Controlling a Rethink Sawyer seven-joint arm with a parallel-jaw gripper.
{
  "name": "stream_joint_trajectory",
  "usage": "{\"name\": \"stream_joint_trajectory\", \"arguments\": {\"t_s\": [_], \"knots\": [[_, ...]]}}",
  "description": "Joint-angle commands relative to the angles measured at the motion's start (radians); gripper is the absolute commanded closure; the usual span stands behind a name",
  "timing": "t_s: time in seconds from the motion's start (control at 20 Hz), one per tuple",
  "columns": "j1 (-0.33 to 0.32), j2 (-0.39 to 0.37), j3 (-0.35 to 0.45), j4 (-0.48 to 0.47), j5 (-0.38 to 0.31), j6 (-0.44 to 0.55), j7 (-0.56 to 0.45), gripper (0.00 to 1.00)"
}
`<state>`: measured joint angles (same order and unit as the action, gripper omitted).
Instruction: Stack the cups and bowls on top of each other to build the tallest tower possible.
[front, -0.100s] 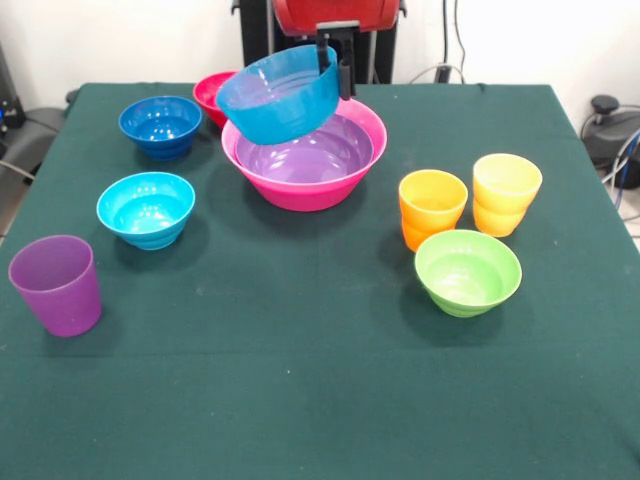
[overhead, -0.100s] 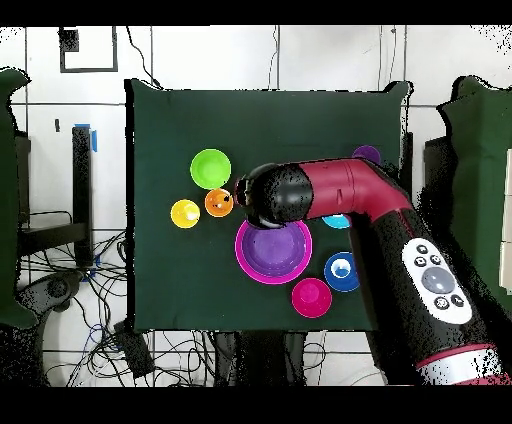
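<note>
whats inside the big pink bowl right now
A purple bowl sits nested in the hot-pink bowl. The gripper holds the blue bowl tilted above them, hiding their far rim. Nothing else shows inside.

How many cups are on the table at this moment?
3. The purple cup stands alone near one front corner. The orange cup and yellow cup stand side by side across the table, just behind the lime green bowl. None appears hidden.
</note>
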<state>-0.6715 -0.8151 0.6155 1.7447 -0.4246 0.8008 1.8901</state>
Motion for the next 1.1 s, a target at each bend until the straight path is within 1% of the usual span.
{"name": "stream_joint_trajectory", "arguments": {"t_s": [0.05,0.35,0.65,1.1], "knots": [[0.024,0.012,-0.026,0.09,-0.023,-0.088,0.03,1.0],[0.026,0.009,-0.033,0.103,-0.022,-0.105,0.035,1.0],[0.028,0.032,-0.04,0.118,-0.033,-0.15,0.044,1.0],[-0.001,-0.014,-0.032,0.195,-0.017,-0.195,0.044,1.0]]}}
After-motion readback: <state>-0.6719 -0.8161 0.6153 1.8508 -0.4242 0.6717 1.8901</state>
